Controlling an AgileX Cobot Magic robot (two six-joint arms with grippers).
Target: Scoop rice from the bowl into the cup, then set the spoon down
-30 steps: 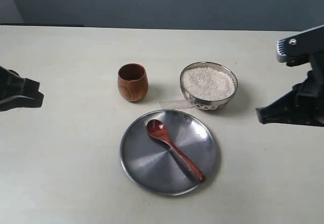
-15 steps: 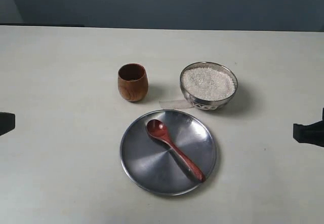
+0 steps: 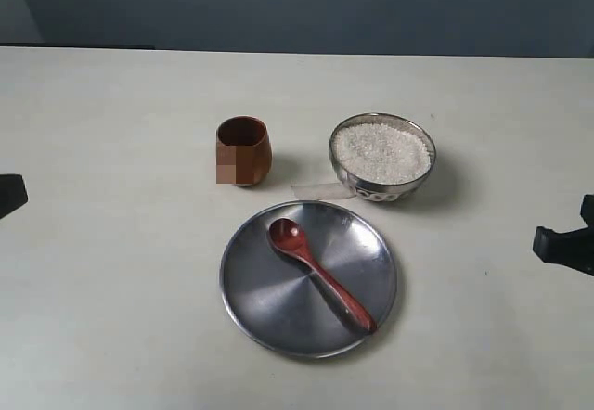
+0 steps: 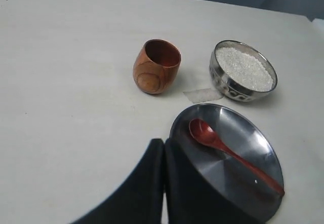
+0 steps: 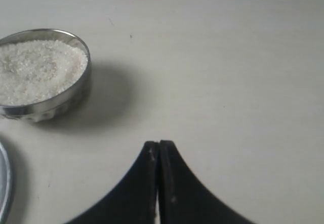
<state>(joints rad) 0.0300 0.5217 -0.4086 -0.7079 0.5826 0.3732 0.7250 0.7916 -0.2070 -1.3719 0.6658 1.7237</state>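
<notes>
Surface point(image 3: 111, 326): cleared of the arms that loomed a second before.
Plate point(image 3: 269, 313), lower centre: unmoved.
Bowl point(image 3: 382, 185), right of centre, heaped with rice point(image 3: 382, 152): undisturbed.
Cup point(image 3: 244, 150), left of bowl: unmoved.
Spoon point(image 3: 320, 275): lay diagonally on plate, untouched.
Left gripper point(image 4: 163, 145), right gripper point(image 5: 158, 147): drawn back to frame edges, jaws together, empty.
Scooping judged over.

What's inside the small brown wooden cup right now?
The small brown wooden cup shows only bare reddish-dark inner wall, with no grains visible; its rim hides the bottom.
</notes>
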